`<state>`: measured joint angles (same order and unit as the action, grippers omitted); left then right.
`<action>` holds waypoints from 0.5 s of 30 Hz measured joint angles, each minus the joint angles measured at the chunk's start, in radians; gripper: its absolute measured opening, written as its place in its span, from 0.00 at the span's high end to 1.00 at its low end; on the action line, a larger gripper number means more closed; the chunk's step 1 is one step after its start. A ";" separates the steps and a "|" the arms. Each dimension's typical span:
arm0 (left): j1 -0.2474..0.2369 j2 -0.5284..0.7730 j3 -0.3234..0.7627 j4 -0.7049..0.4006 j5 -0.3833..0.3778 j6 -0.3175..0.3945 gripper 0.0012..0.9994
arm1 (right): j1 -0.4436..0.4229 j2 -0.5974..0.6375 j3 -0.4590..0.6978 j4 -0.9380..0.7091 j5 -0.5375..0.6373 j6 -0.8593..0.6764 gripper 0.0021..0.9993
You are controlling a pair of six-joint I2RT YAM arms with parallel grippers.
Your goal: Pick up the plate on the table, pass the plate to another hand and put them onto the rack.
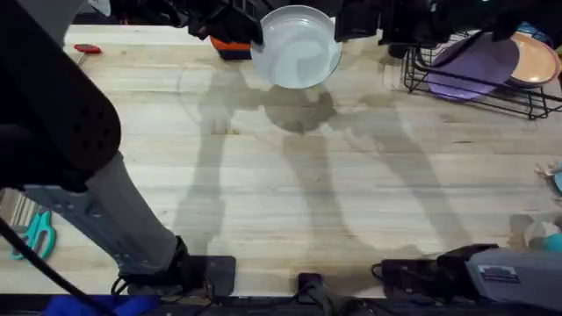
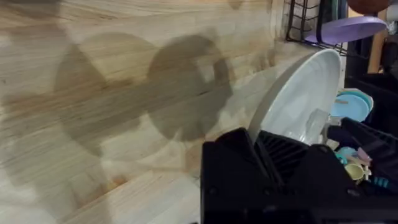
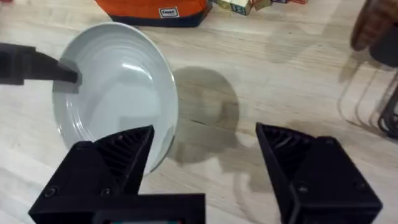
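The white plate hangs in the air over the far middle of the table, casting a shadow below. My left gripper is shut on its left rim; in the left wrist view the plate stands on edge between the black fingers of that gripper. My right gripper sits at the plate's right side, open, fingers wide apart. In the right wrist view the plate lies beside one finger, with the left gripper clamped on its far rim. The black wire rack stands at the far right.
The rack holds a purple plate and a peach plate. An orange bag sits at the table's far edge behind the plate. Teal scissors lie at the left edge. A red tool lies far left.
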<state>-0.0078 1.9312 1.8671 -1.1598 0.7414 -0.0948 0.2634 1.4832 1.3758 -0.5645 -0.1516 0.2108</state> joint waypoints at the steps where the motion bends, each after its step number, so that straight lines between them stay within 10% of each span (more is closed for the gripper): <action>1: 0.000 0.000 0.000 0.000 0.000 0.000 0.96 | 0.000 0.008 0.000 0.007 -0.005 0.001 0.00; 15: 0.000 0.000 0.000 0.000 0.000 -0.003 0.96 | 0.003 0.084 0.000 0.041 -0.095 0.022 0.00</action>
<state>-0.0078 1.9311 1.8671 -1.1597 0.7414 -0.0978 0.2665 1.5674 1.3756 -0.5235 -0.2463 0.2323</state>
